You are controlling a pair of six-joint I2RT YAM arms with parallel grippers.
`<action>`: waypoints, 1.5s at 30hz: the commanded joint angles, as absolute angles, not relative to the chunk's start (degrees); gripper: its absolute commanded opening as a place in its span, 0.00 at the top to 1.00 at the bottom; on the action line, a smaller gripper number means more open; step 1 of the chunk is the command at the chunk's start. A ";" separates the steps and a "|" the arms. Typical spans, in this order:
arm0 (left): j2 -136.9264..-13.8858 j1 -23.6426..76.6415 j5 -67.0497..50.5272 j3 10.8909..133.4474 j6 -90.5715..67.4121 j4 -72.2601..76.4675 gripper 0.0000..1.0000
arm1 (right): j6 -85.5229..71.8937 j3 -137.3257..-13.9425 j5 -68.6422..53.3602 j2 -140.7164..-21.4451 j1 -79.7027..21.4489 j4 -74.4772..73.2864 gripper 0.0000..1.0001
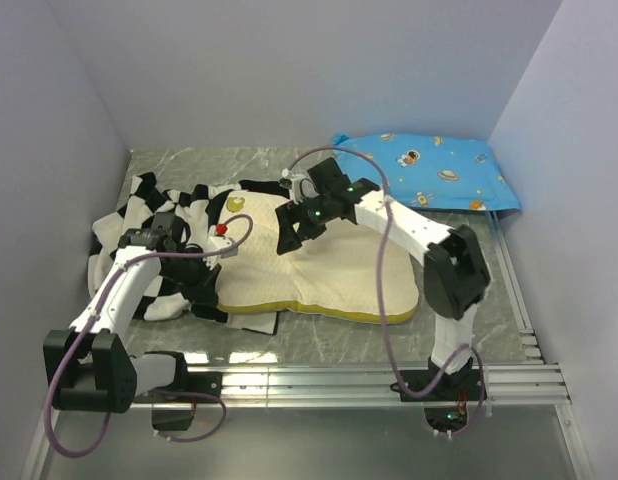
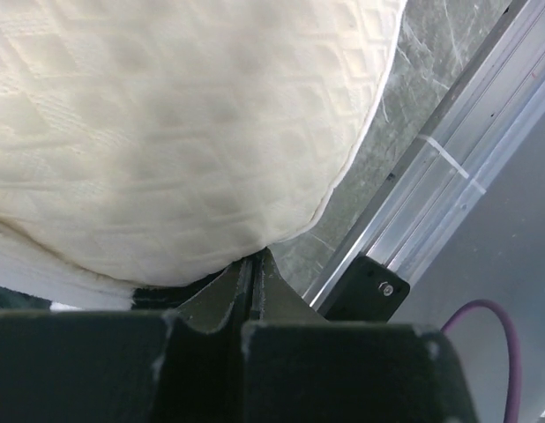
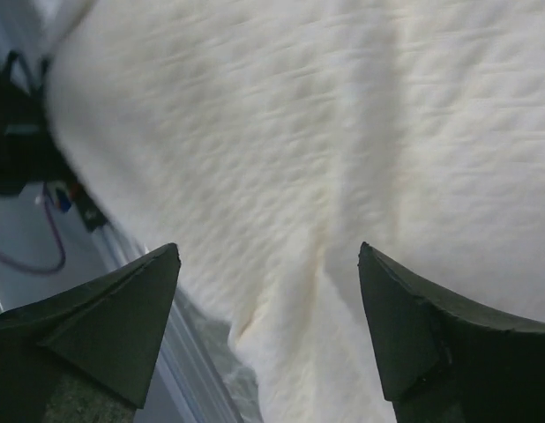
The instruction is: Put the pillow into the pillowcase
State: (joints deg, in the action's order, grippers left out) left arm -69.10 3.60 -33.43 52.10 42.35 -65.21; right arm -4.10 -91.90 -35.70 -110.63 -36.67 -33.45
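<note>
Tool states differed: the right tool point(image 1: 294, 232) gaped wide over the pillow point(image 1: 329, 275), while the left tool point(image 1: 207, 268) was closed at its left edge, on what I couldn't tell. The pillow lay mid-way across the desk point(image 1: 239, 165), its left end seemingly tucked into the crumpled pillowcase point(image 1: 149, 195). Both looked soft, light and floppy; I'd grip piped corners and the case's hem. The right arm point(image 1: 409, 225) reached leftward, elbow raised; the left arm point(image 1: 119, 290) stretched low.

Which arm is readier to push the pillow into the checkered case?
Likely right: the right end effector hangs open over the cream dotted rectangular pillow. The left end effector is shut by the black-and-white checkerboard fabric pillowcase.
</note>
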 commanded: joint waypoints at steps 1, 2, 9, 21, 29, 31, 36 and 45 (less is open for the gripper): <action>-70.48 2.11 -38.14 53.52 41.66 -63.19 1.00 | 3.07 -87.55 -46.57 -101.35 -37.88 -27.95 0.08; -70.84 1.76 -38.49 54.22 41.92 -63.54 1.00 | 3.42 -86.06 -46.84 -100.64 -38.40 -26.73 0.08; -74.18 -2.72 -42.71 58.36 45.35 -67.15 1.00 | -1.83 -78.14 -45.09 -99.40 -48.51 -15.12 0.08; -68.38 -2.90 -44.56 55.46 47.54 -64.95 1.00 | -18.62 -79.97 -32.87 -112.04 -53.61 4.66 0.38; -66.00 -1.06 -45.62 55.46 61.86 -76.26 1.00 | -34.51 -87.00 -33.58 -121.63 -49.94 9.14 1.00; -65.92 -0.35 -44.30 55.81 64.60 -78.65 1.00 | -36.46 -88.50 -32.35 -122.25 -48.70 8.96 1.00; -62.06 5.00 -38.33 53.71 66.35 -78.75 1.00 | -45.77 -88.16 -31.99 -121.12 -44.13 14.22 1.00; -64.24 10.62 -45.17 56.68 65.23 -77.61 0.97 | -55.20 -84.90 -31.64 -118.91 -45.34 19.87 1.00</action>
